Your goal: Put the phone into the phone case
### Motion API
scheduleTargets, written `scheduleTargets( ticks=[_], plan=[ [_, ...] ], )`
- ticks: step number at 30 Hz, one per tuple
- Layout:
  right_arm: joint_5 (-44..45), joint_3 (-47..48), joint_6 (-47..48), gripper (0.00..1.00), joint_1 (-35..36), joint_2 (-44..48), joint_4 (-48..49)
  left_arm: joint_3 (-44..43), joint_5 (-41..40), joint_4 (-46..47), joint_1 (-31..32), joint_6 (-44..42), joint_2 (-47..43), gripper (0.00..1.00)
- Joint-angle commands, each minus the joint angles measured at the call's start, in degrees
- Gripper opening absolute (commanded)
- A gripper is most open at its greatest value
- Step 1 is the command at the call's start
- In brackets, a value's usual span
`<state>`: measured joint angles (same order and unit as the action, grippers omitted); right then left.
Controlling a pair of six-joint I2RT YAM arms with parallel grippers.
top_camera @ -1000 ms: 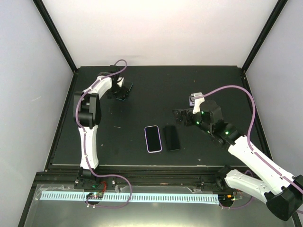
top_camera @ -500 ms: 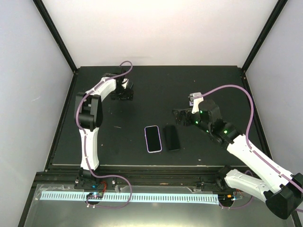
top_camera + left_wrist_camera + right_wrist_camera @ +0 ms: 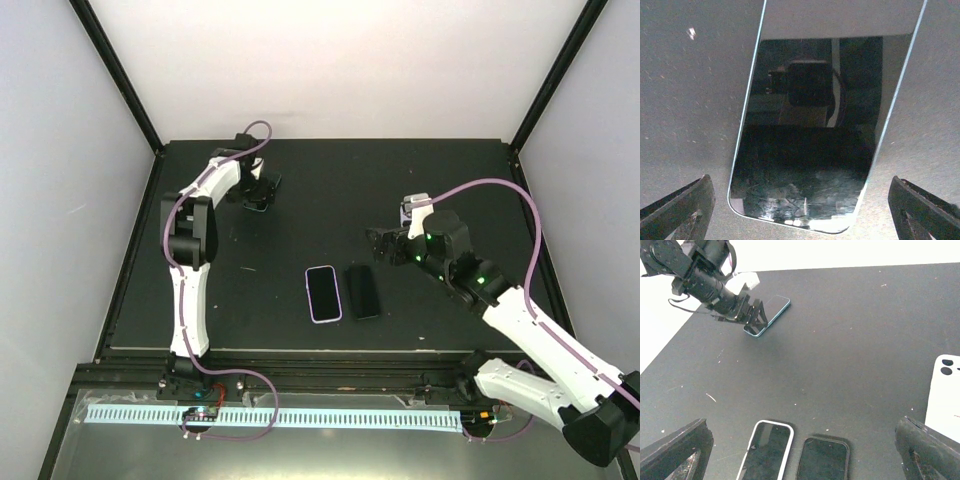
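A phone with a pale blue edge [image 3: 810, 135] lies screen up at the table's far left; it also shows in the top view [image 3: 270, 186] and the right wrist view [image 3: 771, 310]. My left gripper [image 3: 801, 210] is open, low over the phone's near end, one finger on each side [image 3: 256, 192]. It holds nothing. My right gripper [image 3: 802, 455] is open and empty, raised over the table's middle [image 3: 380, 243]. Below it lie a white-rimmed phone [image 3: 765, 450] and a black-rimmed one [image 3: 822, 460], side by side [image 3: 323, 293] [image 3: 362, 290].
A white phone or case [image 3: 945, 390] with camera holes lies back up at the right, partly under my right wrist [image 3: 414, 208]. The black table [image 3: 330, 180] has raised black rails at its sides. White walls stand close behind and beside it.
My left gripper shifted slightly right over the blue-edged phone, then came back left. The right arm and the phones in the middle have barely moved.
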<state>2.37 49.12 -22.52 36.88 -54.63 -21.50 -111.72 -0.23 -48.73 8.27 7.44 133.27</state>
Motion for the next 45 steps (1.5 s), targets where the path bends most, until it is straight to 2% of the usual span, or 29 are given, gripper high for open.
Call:
scheduleTargets(
  ticks=[1,16,21,33,41,45],
  plan=[
    [2.4,1.9,1.3,1.0,-0.2,1.9,-0.2,-2.2,-0.2,-3.5,-0.6,-3.0,2.0,0.96],
    [2.6,2.0,0.7,1.0,-0.2,5.1,-1.3,-6.0,0.1,-7.9,0.4,-6.2,4.7,0.9],
    [2.6,1.9,0.7,1.0,-0.1,6.1,-1.4,-6.4,-0.6,-9.2,0.5,-6.2,5.4,0.84],
    [3.0,1.9,0.9,1.0,-0.2,7.6,-1.5,-5.7,-1.3,-11.0,1.0,-4.5,4.7,0.76],
    [2.2,0.5,0.9,1.0,-0.2,7.3,-0.8,0.5,-0.6,-9.8,1.9,-0.9,-0.6,0.69],
    [5.6,0.3,-0.2,1.0,-0.2,4.5,-2.6,8.0,0.7,-8.1,2.9,2.9,-4.8,0.67]
  ],
)
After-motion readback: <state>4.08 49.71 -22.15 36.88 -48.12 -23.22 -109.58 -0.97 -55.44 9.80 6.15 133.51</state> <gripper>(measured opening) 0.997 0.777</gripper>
